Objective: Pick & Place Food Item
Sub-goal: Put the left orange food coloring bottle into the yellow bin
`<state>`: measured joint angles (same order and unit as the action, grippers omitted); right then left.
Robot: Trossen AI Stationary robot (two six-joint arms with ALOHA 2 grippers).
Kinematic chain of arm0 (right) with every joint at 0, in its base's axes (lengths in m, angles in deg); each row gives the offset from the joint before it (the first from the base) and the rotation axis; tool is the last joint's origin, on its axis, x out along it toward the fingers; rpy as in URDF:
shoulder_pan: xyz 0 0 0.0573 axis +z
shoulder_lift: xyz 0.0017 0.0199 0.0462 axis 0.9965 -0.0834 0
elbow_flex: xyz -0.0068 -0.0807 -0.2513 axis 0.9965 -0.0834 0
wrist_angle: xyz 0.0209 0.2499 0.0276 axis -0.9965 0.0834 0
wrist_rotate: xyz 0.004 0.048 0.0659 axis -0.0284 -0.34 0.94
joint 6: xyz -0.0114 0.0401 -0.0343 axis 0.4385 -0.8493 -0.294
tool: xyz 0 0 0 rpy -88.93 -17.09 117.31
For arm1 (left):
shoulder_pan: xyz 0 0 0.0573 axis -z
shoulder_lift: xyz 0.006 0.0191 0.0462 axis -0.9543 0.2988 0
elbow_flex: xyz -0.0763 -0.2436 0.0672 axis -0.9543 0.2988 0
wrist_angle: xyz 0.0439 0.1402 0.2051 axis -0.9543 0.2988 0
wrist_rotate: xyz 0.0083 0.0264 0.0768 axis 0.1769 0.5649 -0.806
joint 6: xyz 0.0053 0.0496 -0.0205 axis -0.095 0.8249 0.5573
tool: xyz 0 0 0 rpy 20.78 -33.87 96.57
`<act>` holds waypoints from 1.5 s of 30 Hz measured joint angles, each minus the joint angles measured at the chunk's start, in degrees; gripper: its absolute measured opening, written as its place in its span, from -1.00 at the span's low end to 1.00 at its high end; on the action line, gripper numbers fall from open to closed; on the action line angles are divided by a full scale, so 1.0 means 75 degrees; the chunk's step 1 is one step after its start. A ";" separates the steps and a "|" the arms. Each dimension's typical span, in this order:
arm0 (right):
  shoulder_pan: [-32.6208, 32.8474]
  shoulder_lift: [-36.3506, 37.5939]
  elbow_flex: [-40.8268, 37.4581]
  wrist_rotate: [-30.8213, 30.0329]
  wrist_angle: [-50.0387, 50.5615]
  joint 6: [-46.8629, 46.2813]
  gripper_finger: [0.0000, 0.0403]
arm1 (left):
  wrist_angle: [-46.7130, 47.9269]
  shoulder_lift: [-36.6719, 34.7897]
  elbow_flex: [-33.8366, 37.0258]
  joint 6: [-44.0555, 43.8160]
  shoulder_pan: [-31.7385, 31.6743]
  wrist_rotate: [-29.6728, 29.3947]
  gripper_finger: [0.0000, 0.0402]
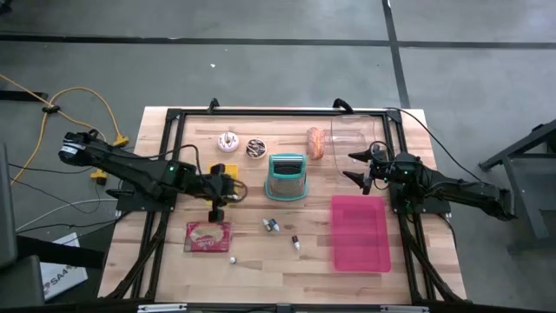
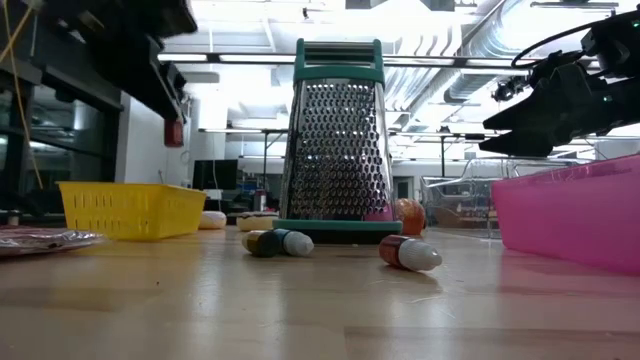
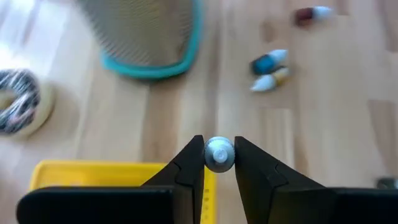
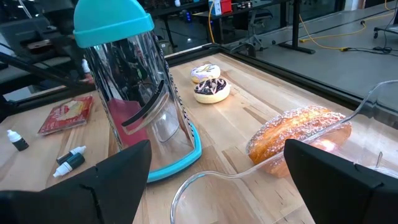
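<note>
Small white-topped thing (image 3: 219, 153), round and seen end-on, sits pinched between the two fingertips of the left hand (image 3: 219, 157). That hand is nearly closed, its dark fingers pressing the thing from both sides and holding it off the wooden surface (image 1: 261, 261). What kind of thing it is cannot be told.

Taking the teal-rimmed grater (image 1: 287, 176) as the middle of the clock in the high view, the left hand is at 8 o'clock, just beside the yellow basket (image 1: 224, 170), which lies at 9 o'clock. A flat red packet (image 1: 208, 236) lies at 7 o'clock; its printing is too small to read. Two iced doughnuts (image 1: 241, 145) lie at 10 to 11 o'clock, and a sugared bread roll (image 1: 315, 143) at 1 o'clock, beside a clear tub (image 1: 358, 132) standing upright. A pink tray (image 1: 360, 232) lies at 4 o'clock. Little capped bottles (image 1: 272, 226) lie at 6 o'clock, their labels unreadable.

On the floor at the lower left, a white box (image 1: 61, 276) bears letters starting "SA"; the rest cannot be made out.

The right hand (image 1: 358, 169) waits at 3 o'clock, fingers spread wide and gripping nothing, pointed toward the grater and the roll.
</note>
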<state>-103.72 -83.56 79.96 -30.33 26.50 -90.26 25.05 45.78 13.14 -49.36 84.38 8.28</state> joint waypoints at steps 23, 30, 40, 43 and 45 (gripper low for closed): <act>0.0000 0.0001 -0.0001 0.0000 0.0002 0.0000 0.77 | 0.1008 0.0092 0.0132 -0.1771 -0.2551 -0.1151 -0.68; -0.0002 0.0002 -0.0001 0.0000 0.0000 0.0000 0.77 | 0.0303 0.0317 0.0715 -0.2044 -0.2328 -0.1160 -0.68; 0.0000 0.0002 0.0000 0.0000 0.0000 0.0002 0.77 | -0.0788 0.0323 0.1548 -0.2192 -0.2179 -0.1098 -0.68; -0.0003 -0.0001 -0.0003 0.0000 0.0000 0.0003 0.77 | -0.0822 0.0323 0.1639 -0.2197 -0.2179 -0.1079 -0.68; 0.0000 0.0002 0.0000 0.0000 0.0000 0.0003 0.77 | -0.0798 0.0334 0.1661 -0.2195 -0.2179 -0.0969 -0.68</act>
<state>-103.72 -83.54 79.96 -30.33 26.50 -90.24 19.06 48.28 25.60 -65.83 68.03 1.01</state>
